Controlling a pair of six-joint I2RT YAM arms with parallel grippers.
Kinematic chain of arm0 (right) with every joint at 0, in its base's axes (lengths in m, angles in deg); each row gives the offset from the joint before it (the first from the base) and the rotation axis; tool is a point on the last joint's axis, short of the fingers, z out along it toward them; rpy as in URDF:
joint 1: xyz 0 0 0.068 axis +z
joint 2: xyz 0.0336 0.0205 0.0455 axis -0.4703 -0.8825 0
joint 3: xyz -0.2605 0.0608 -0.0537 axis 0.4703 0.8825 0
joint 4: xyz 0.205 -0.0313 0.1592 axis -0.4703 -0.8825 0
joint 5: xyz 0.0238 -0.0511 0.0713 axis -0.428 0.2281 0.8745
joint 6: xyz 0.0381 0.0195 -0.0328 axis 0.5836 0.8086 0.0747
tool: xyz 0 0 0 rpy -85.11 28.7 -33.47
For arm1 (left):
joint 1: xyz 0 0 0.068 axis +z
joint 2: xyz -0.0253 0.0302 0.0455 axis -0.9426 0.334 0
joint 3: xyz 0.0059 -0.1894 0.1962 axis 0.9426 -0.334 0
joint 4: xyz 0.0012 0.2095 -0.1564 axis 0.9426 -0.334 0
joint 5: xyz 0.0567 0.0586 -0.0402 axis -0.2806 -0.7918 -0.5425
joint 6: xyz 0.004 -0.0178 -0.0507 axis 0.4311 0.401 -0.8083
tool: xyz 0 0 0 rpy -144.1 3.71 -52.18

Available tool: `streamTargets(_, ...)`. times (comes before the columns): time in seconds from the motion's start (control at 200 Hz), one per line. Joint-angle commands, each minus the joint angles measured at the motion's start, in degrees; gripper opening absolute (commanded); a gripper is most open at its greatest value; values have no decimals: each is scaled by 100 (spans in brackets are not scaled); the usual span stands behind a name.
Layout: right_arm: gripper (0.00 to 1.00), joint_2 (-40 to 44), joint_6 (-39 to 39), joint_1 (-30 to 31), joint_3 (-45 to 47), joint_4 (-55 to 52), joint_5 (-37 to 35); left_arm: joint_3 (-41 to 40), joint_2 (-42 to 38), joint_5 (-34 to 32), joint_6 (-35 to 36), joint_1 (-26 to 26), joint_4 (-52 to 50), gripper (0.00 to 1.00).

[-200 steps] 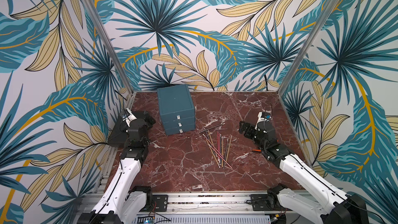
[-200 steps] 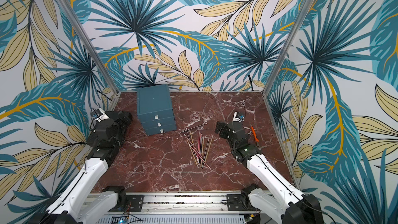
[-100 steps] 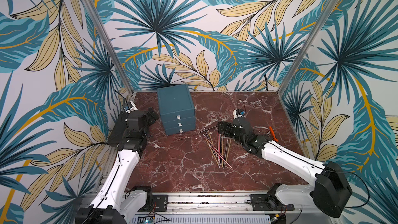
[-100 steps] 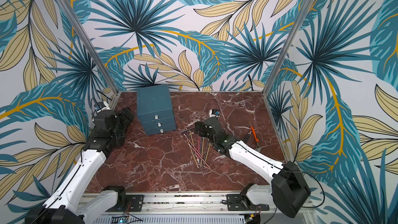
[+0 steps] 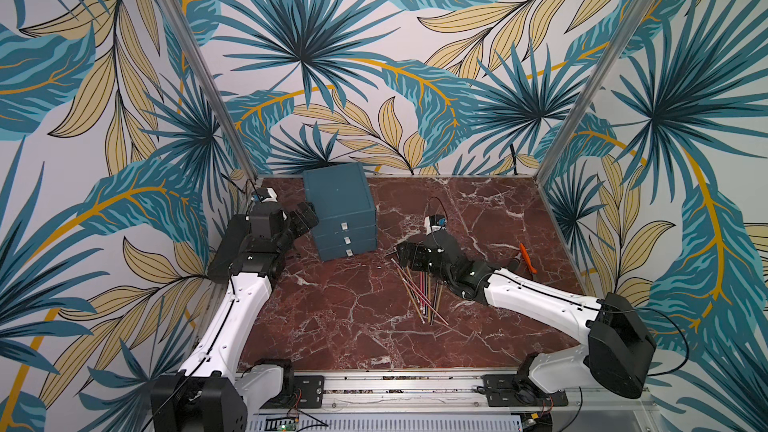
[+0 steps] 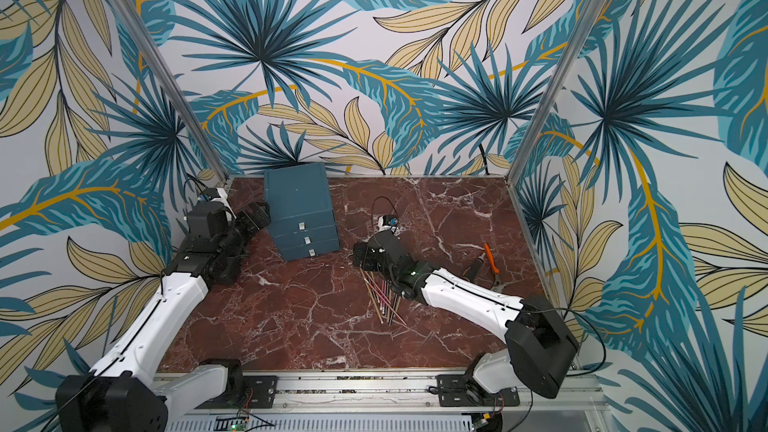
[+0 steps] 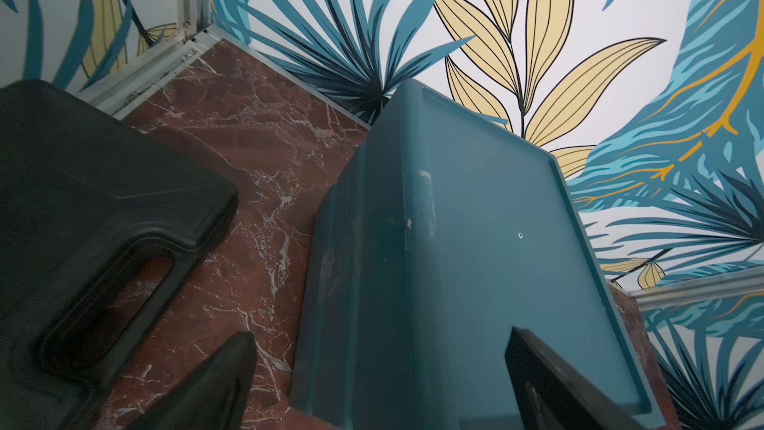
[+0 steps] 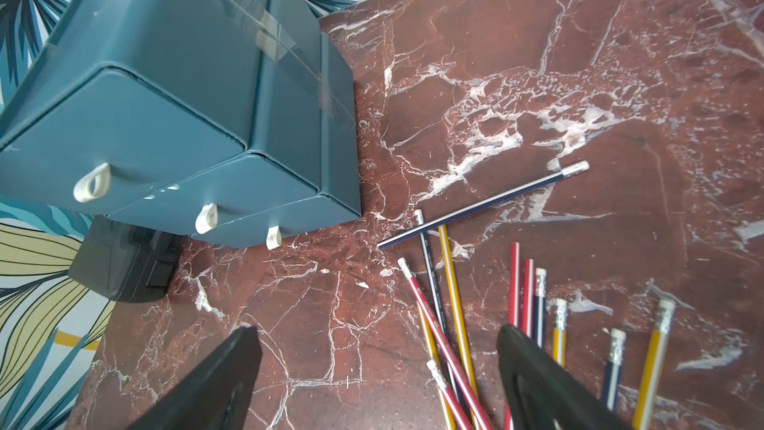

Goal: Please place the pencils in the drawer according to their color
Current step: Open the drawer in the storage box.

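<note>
The pencils (image 5: 420, 297) lie heaped right of centre, the drawer (image 5: 340, 218) shut, to their far left. The right gripper (image 8: 378, 337) hovers wide and empty over the heap, the left gripper (image 7: 380, 337) wide beside the drawer. First pick seems still to come: next needs one pencil singled out

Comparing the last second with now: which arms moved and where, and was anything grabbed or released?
The right gripper swung in from its own side to the far end of the pencils; its jaws are open and hold nothing. The left gripper edged toward the side of the drawer, also open and empty. Nothing was taken or let go. The pencils, drawer and orange-handled tool lie where they were.
</note>
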Motion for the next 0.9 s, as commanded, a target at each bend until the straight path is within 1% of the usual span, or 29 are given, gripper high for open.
streamTargets(0.0,94,-128,122,51,-144,-5,-68,179,20,397,-24,75,-47,100)
streamTargets(0.075,93,-230,120,51,-210,9,-3,180,29,499,-15,69,-65,100)
streamTargets(0.085,93,-244,126,174,-221,9,2,180,29,505,-15,72,-65,100)
streamTargets(0.11,93,-269,119,222,-245,9,13,180,35,537,-15,73,-68,100)
streamTargets(0.356,91,-483,106,249,-386,158,272,206,168,1006,-90,71,4,100)
streamTargets(0.501,88,-616,117,254,-523,299,497,197,246,1356,-197,75,140,93)
streamTargets(0.676,85,-882,182,253,-696,584,821,264,381,1535,-296,69,281,86)
streamTargets(0.892,83,-1126,227,254,-913,752,1086,363,562,2064,-557,58,598,81)
